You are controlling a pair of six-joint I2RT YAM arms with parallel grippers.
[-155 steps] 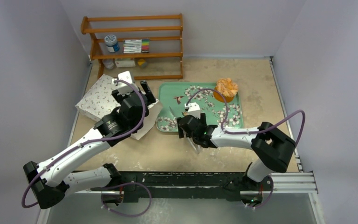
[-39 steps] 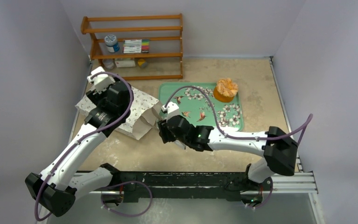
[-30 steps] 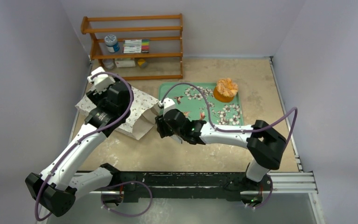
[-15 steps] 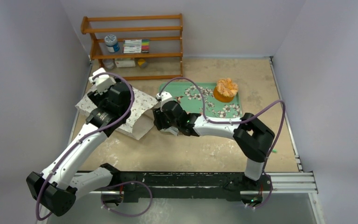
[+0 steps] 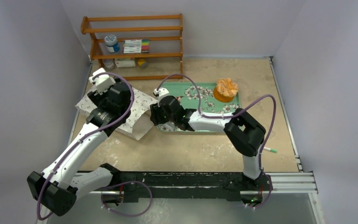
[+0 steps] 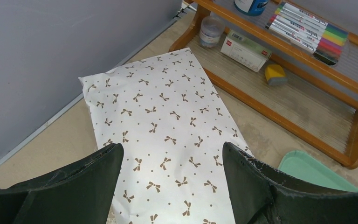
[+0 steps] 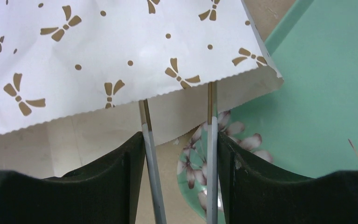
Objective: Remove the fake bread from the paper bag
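L gripper (image 6: 168, 163) jaws apart above white creased paper bag w/ brown bow print (image 6: 163, 126), not touching. R gripper (image 7: 179, 140) jaws apart at bag mouth, over green floral tray (image 7: 326, 93).

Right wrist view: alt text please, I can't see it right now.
The right gripper, jaws apart, points at the open edge of the paper bag, which overlaps the green tray. Thin tong blades run beneath the bag's flap.

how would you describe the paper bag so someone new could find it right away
Start at the wooden shelf against the back wall, then look just in front of its left end. The paper bag lies flat there on the table, beside the green floral tray. It is the only white thing covered in small brown bow prints.
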